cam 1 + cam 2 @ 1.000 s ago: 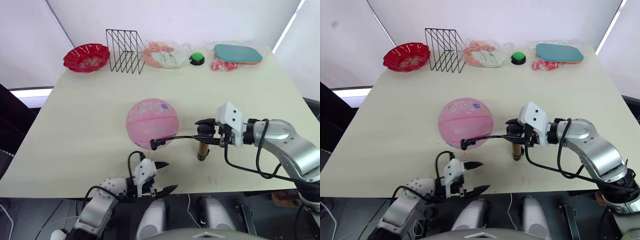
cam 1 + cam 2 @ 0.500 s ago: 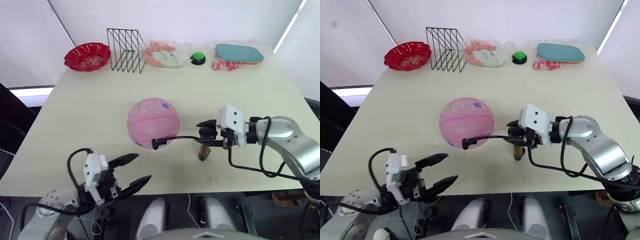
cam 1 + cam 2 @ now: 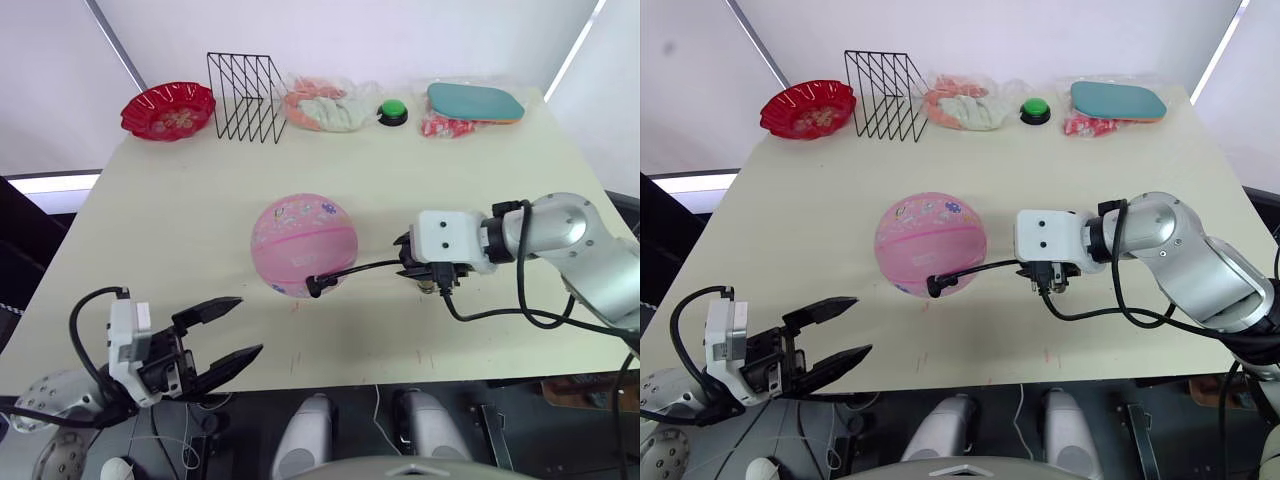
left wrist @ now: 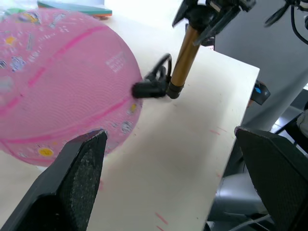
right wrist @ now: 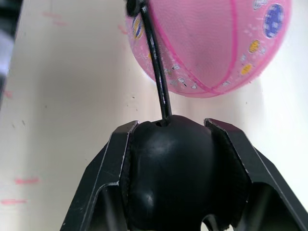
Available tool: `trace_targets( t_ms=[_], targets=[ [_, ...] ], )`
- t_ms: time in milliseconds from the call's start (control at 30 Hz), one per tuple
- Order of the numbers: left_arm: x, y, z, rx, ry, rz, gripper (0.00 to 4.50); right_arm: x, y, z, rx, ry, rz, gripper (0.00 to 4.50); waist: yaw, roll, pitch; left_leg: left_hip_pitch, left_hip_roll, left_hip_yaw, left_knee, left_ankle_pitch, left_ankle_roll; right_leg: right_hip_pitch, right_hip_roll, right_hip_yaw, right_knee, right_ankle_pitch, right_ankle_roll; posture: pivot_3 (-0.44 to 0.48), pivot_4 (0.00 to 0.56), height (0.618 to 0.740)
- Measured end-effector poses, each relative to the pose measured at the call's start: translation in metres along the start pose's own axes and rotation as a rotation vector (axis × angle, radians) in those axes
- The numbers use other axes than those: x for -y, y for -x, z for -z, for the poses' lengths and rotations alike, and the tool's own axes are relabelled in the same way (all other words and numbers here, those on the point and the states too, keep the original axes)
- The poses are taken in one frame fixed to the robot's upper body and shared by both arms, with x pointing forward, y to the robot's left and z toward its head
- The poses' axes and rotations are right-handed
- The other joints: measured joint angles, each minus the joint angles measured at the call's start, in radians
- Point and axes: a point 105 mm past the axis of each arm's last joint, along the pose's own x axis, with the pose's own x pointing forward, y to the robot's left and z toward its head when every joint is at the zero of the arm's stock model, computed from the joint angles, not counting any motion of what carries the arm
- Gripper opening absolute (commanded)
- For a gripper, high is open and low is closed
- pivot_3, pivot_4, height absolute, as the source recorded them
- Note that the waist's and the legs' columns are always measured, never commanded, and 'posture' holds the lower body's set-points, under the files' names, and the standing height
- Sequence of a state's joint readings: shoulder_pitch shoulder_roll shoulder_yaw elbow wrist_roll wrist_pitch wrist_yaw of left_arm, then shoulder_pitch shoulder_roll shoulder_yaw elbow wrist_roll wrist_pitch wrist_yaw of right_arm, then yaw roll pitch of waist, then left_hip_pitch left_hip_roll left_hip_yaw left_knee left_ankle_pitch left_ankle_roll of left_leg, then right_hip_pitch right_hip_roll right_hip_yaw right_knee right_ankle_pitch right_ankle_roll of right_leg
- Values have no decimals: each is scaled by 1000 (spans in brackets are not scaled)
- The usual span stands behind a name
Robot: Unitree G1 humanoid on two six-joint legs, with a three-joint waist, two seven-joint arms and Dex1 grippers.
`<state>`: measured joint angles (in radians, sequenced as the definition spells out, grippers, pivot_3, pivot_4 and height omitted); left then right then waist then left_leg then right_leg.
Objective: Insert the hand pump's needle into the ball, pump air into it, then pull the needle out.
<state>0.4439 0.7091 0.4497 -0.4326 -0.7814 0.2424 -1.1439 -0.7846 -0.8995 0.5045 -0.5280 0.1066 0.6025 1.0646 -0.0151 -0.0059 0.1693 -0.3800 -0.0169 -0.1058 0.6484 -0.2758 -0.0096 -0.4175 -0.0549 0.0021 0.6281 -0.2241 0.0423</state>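
- Your left gripper (image 3: 225,329) has pulled back toward the robot's left since a second ago; it now hangs above the near edge, fingers spread wide and holding nothing.
- Your right gripper (image 5: 168,139) has rolled over the hand pump (image 4: 184,54). A second ago the gold barrel stood in plain sight under it in the head views; now the wrist housing covers most of it there. The jaws are clamped on the pump's black end.
- The ball (image 3: 304,246) sits round in the middle of the table (image 3: 180,210), where it was. The black hose (image 3: 362,268) runs from the pump to the ball's near side, its tip against the skin. The needle itself is too small to make out, so you can't confirm how deep it sits.
- My read: the ball looks full, so pumping is likely done or nearly so, and pulling the needle out is what remains.
- Count: one ball, one pump, one red bowl (image 3: 167,109), one wire rack (image 3: 243,84), one green button (image 3: 392,113), one teal paddle (image 3: 474,102).
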Motion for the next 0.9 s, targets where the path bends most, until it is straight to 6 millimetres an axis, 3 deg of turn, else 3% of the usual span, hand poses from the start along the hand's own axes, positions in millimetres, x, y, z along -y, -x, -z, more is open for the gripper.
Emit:
trace_targets(
  t_ms=[267, 467, 667, 867, 900],
  targets=[
    [0, -2, -2, 0, -4, -7, 4500, 2, -14, 16, -84, 206, 22, 1653, 1, 0, 0, 0, 0, 1, 0, 1, -1, 0, 0, 1, -1, 0, 0, 0, 150, 740],
    [-2, -5, -7, 12, -6, -13, 4500, -27, -32, 21, -53, 347, -40, 1653, 1, -1, 0, 1, 0, 1, 2, 1, -2, 1, 0, 1, 0, 1, 0, 0, 150, 740],
    [0, -9, -10, 11, 4, 15, 4500, -43, -54, 30, -54, 460, -65, 1653, 1, -3, -2, 3, 0, 2, 4, -1, 1, 4, 1, 2, 1, 5, 0, 0, 150, 740],
    [1, -10, -13, 0, 6, 36, 4500, -50, -76, 37, -59, 439, -45, 1653, 6, -8, -4, 5, 1, 1, 6, 4, -1, 6, 2, 2, 1, 8, -4, 0, 150, 740],
    [1, -10, -13, -5, 5, 39, 4500, -52, -79, 39, -61, 428, -48, 2453, 6, -8, -5, 6, 1, 2, 6, 5, -1, 6, 2, 2, 2, 8, -4, 0, 150, 740]
  ],
)
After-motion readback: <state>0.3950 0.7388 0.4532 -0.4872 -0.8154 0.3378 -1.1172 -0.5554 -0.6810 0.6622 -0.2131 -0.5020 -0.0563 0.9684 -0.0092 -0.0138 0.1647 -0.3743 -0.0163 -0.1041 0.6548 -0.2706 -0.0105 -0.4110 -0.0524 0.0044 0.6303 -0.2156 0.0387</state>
